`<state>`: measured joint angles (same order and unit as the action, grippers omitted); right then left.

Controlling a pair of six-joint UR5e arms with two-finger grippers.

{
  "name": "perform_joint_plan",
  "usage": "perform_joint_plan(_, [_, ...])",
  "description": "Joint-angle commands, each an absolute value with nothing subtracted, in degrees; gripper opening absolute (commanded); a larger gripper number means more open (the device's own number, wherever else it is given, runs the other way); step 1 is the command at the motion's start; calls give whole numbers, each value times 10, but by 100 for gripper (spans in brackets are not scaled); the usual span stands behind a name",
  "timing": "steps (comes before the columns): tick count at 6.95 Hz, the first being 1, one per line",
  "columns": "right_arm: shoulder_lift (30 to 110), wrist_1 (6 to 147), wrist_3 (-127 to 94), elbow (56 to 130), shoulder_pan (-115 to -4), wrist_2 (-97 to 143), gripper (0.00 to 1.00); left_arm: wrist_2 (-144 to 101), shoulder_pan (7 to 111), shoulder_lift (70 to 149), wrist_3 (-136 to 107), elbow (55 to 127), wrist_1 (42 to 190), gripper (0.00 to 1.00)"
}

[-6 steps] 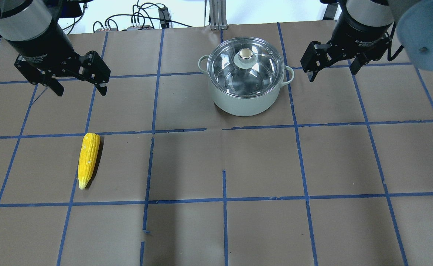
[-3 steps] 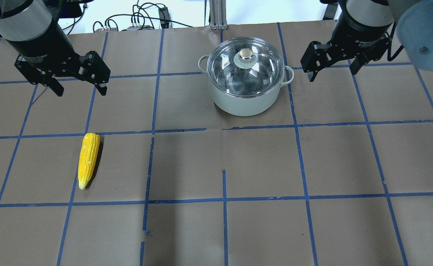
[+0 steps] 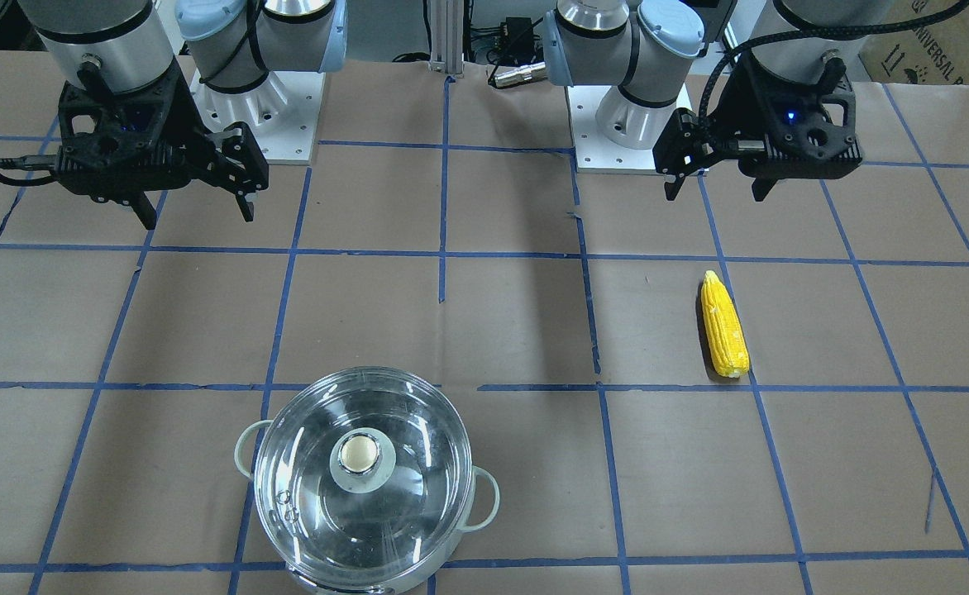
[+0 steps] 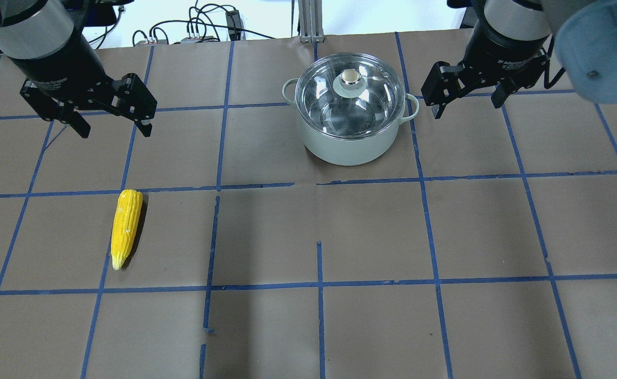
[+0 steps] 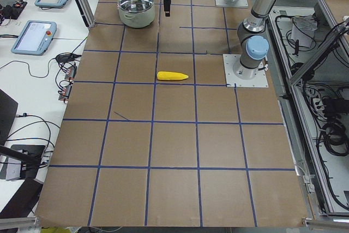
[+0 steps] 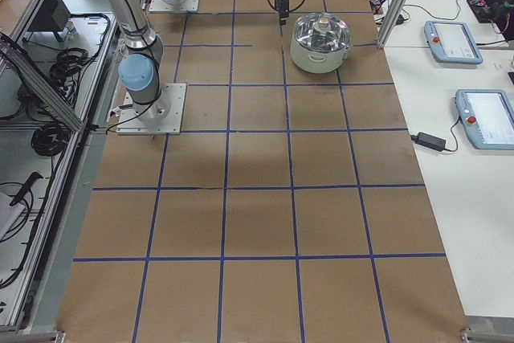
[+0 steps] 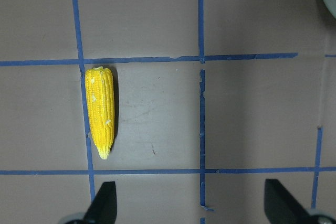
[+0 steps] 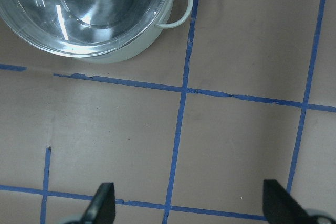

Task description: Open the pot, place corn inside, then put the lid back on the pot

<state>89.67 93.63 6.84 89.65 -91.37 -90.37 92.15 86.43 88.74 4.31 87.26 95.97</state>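
- no step was done yet: the lid sat closed on the pot.
- the corn lay on the table, well apart from it.
- left hand and right hand hung empty, fingers apart.

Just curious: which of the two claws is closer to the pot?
The right claw, just beside the pot; the left claw hangs far off, nearer the corn.

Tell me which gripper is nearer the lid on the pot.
Right. The right gripper hangs open beside the pot, close to the lid. The left gripper hangs open across the table, closer to the corn.
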Motion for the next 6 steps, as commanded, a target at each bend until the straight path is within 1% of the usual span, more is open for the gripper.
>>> perform_joint_plan(1, [876,960,64,896,-931,-903,99,921,865,889,43,873,957,100])
perform_joint_plan(2, [844,998,46,886,-956,-907,99,921,865,889,43,873,957,100])
perform_joint_plan(4, [741,1006,12,777,-994,-906,98,921,865,889,43,873,959,100])
perform_joint_plan(6, [657,1013,2,704,-1011,-897,98,921,865,887,42,873,961,100])
